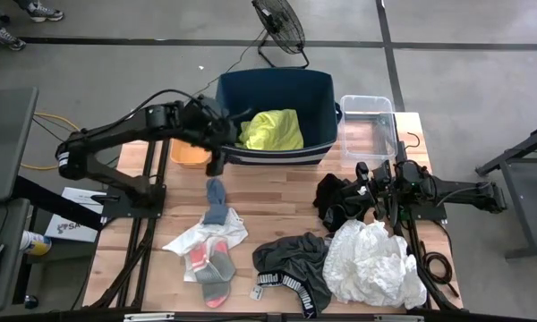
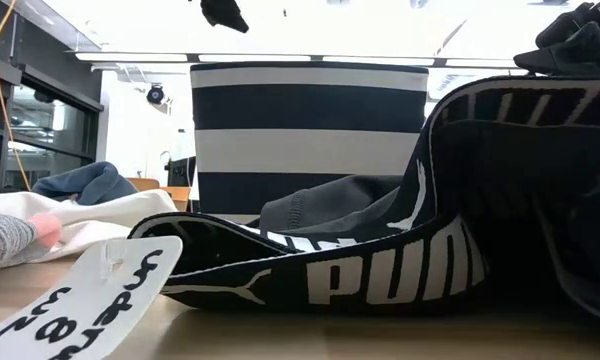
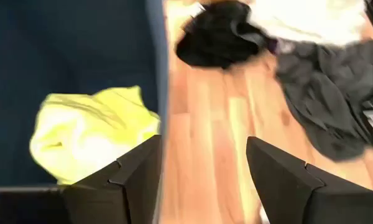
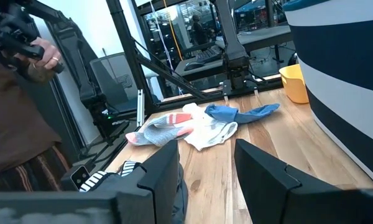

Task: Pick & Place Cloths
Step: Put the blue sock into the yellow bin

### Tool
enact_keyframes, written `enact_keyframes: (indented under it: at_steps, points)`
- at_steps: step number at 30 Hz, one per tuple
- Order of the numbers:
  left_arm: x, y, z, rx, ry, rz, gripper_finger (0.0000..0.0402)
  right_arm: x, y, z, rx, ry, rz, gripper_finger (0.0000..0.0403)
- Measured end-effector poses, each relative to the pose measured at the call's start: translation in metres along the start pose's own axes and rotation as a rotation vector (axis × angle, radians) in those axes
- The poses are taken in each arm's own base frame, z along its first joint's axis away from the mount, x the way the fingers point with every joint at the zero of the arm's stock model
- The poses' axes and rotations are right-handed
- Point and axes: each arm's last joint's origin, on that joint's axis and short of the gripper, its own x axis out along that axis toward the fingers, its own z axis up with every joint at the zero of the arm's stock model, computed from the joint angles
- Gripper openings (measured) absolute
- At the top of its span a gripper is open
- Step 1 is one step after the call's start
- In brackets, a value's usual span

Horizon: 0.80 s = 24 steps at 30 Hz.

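The wooden table (image 1: 277, 201) is carrying everything, with the big navy bin (image 1: 277, 112) standing at its far edge as the landmark. Inside the bin a yellow shirt (image 1: 272, 131) is lying crumpled against the near wall. The left gripper (image 1: 220, 134) is hanging over the bin's near-left corner, its jaws spread apart and holding nothing; the bin wall runs between them in the left wrist view. The right gripper (image 1: 369, 190) is hovering low, to the near right of the bin, just beside a black garment (image 1: 337, 201); its fingers are standing apart with a gap between them, empty.

A crumpled white cloth (image 1: 372, 264) is lying well toward the near right of the bin. The dark grey shorts (image 1: 293, 264) with a lettered waistband are sprawling in front of the bin, beside the white cloth. A thin white garment (image 1: 206, 237) is spreading out to the bin's near left, with grey-pink socks (image 1: 213, 266) on it and a blue cloth (image 1: 217, 201) at its far end. A clear tub (image 1: 369, 121) is sitting right of the bin, an orange tray (image 1: 190, 154) left of it.
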Motion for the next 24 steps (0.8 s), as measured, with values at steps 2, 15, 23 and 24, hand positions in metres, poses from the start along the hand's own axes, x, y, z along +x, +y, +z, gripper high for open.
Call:
enact_keyframes:
  at_steps: [2, 15, 23, 24]
  points:
    - [-0.002, -0.008, -0.001, 0.031, 0.017, -0.028, 0.0230, 0.000, 0.000, 0.000, 0.000, 0.000, 0.000, 0.0149]
    - [-0.012, -0.045, -0.019, -0.011, 0.071, -0.142, 0.0230, 0.000, 0.000, 0.000, 0.000, 0.000, 0.000, 0.0149]
    - [-0.014, -0.068, -0.075, -0.211, -0.168, -0.167, 0.0230, 0.000, 0.000, 0.000, 0.000, 0.000, 0.000, 0.0149]
    - [-0.013, -0.071, -0.083, -0.218, -0.197, -0.176, 0.0230, 0.000, 0.000, 0.000, 0.000, 0.000, 0.000, 0.0149]
